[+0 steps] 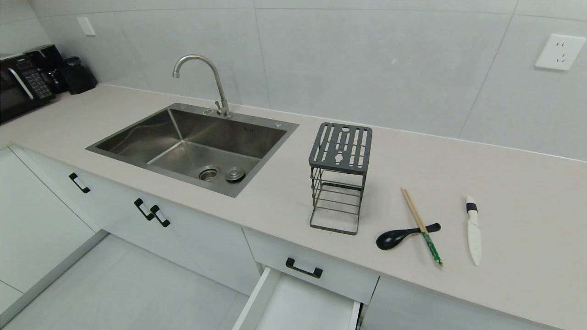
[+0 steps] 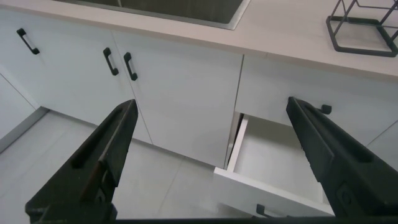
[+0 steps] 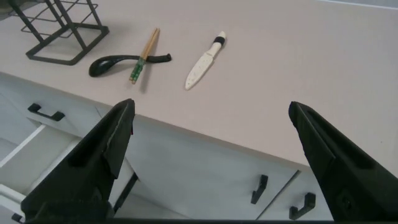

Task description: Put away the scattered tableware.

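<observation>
Black plastic spoon [image 1: 390, 239] under green-tipped wooden chopsticks [image 1: 415, 211], white sheathed knife [image 1: 473, 231]: loose at table's [image 1: 504, 183] front edge, beside their dark slotted rack [image 1: 330, 165]; my jaws wide, empty

surfaces: mostly matt, bare steel at the sink
counter [image 1: 504, 183] pale, matt, smooth, stone-like. sink [image 1: 146, 137] brushed steel, dull sheen; faucet [image 1: 208, 73] same brushed metal. rack [image 1: 340, 149] dark grey coated metal, wire body with a slotted plate on top, matt. spoon [image 1: 390, 239] black, glossy, looks plastic. chopsticks [image 1: 415, 213] bare light wood, green patterned ends. knife [image 1: 473, 233] off-white, matt, plastic or ceramic, can't tell which; black band near one end. wall tiles [image 1: 367, 59] light grey, smooth, faint satin. cabinet fronts [image 1: 46, 215] white, smooth, matt; handles [image 1: 302, 268] matt black. outlet [image 1: 560, 52] white glossy plastic. microwave [image 1: 18, 85] black, glossy front.
</observation>
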`<state>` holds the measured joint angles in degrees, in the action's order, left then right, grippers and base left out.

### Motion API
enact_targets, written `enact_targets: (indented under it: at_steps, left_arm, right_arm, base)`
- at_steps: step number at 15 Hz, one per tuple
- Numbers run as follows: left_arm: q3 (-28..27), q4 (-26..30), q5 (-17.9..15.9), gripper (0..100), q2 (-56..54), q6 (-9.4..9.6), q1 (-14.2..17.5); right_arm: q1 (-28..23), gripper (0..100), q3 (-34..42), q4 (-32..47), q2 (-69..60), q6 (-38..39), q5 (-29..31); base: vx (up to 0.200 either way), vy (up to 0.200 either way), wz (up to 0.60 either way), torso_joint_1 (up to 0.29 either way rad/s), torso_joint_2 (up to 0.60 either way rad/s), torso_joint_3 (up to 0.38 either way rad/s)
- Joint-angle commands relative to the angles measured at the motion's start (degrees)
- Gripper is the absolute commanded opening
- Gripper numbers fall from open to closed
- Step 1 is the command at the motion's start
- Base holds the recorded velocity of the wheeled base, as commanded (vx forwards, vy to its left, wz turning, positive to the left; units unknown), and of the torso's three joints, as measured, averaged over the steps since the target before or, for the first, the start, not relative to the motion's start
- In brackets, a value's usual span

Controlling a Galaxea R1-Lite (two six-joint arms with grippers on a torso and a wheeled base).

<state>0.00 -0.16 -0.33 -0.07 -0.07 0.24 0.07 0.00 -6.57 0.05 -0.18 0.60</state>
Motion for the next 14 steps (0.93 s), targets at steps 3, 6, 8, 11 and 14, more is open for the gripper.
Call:
enact_targets:
  at_steps: [3,6,8,11,14]
  left_arm:
    - [0.0,0.0,0.0,100,0.1,-0.01,0.0]
    - [0.0,-0.1,0.0,100,0.1,-0.01,0.0]
    - [0.0,0.0,0.0,100,0.1,-0.01,0.0]
    - [0.0,-0.1,0.0,100,0.1,-0.01,0.0]
    - [0.0,0.0,0.0,100,0.1,-0.01,0.0]
  right_arm:
    - [0.0,100,0.0,-3.8,0.0,-5.4,-7.8]
    - [0.0,100,-1.5,2.3,0.7,-6.4,-11.2]
    - [0.1,100,-7.1,6.5,6.8,-6.4,-12.9]
    - [0.2,100,-20.3,7.0,26.4,-6.7,-17.0]
    - [1.4,100,-21.1,6.6,37.8,-11.6,-17.4]
  base:
    - [0.0,0.0,0.0,0.0,0.0,0.0]
    - [0.0,0.0,0.0,0.0,0.0,0.0]
    - [0.0,0.0,0.0,0.0,0.0,0.0]
    - [0.0,0.0,0.0,0.0,0.0,0.0]
    - [0.0,0.0,0.0,0.0,0.0,0.0]
